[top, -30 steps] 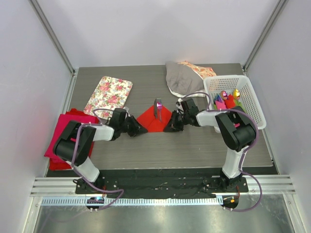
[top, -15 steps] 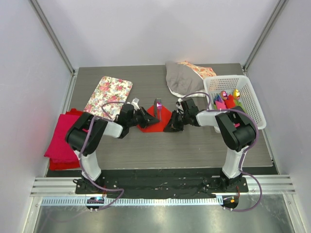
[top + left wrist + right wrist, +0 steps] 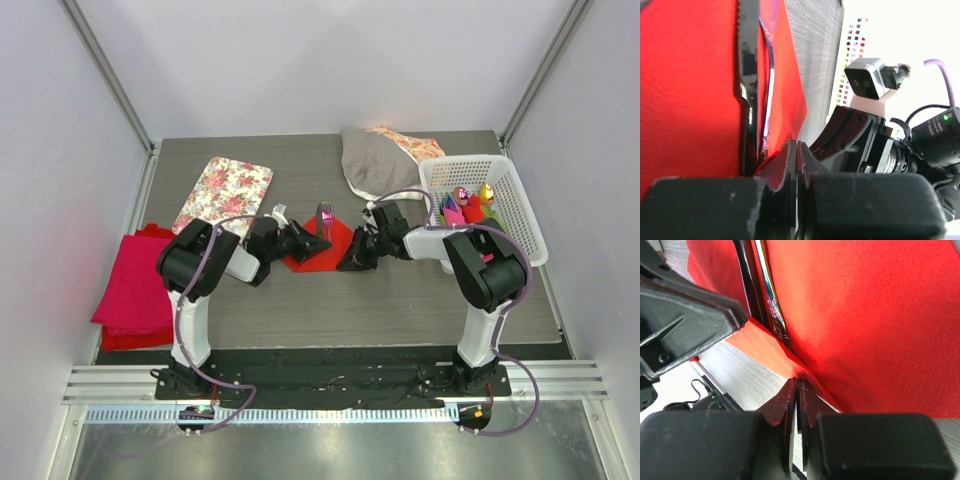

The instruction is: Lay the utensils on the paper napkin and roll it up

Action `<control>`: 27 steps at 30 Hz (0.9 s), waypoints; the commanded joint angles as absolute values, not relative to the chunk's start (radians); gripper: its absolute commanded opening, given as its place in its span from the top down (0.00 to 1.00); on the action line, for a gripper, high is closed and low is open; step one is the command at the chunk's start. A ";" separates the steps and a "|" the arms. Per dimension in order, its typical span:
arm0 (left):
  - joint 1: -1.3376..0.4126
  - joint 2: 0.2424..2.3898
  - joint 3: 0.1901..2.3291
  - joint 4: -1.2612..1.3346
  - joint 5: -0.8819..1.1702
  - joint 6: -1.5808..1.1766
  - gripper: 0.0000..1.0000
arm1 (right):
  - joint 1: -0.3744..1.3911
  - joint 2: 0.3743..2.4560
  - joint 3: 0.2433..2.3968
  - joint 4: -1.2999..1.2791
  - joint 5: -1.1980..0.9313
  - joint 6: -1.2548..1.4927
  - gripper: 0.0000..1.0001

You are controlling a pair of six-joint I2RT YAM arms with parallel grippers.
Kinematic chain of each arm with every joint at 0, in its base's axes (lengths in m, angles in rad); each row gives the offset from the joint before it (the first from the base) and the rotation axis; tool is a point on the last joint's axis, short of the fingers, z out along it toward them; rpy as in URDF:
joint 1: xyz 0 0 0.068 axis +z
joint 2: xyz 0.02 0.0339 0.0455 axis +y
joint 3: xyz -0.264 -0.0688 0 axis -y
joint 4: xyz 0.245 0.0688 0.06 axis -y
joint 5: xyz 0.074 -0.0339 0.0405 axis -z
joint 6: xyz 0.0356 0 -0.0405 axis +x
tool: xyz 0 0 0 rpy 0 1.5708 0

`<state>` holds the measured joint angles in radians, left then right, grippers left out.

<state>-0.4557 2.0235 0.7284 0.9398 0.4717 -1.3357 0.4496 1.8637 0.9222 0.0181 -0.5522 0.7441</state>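
Paper napkin (image 3: 318, 258): bright red, on the desk (image 3: 400, 300) midway between the two arms, left side lying flat.
Utensils (image 3: 325, 216): shiny, lying near-to-far along the napkin's middle.
Left tool (image 3: 310, 240): jaws pressed together, empty, over the napkin's middle by the utensils.
Right tool (image 3: 350, 263): narrow, nipping the napkin's near right edge, low at the desk.
Surroundings: floral tray (image 3: 224, 195) far left, white basket (image 3: 520, 215) right.

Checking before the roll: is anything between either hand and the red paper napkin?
Nothing visible does. The left hand is empty and the right hand pinches an edge of the paper napkin; only the utensils lie on it.
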 commanded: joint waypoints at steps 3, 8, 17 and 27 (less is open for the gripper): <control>-0.440 2.066 0.730 1.046 0.456 -1.381 0.98 | 0.442 1.868 0.953 0.008 -0.515 0.736 0.87; -0.431 2.083 0.723 1.046 0.446 -1.385 0.99 | 0.442 1.861 0.956 0.011 -0.523 0.736 0.86; -0.431 2.091 0.727 1.031 0.446 -1.381 1.00 | 0.442 1.830 0.991 0.026 -0.531 0.746 0.82; -0.431 2.089 0.736 1.006 0.446 -1.370 1.00 | 0.437 1.890 1.003 0.012 -0.483 0.747 0.85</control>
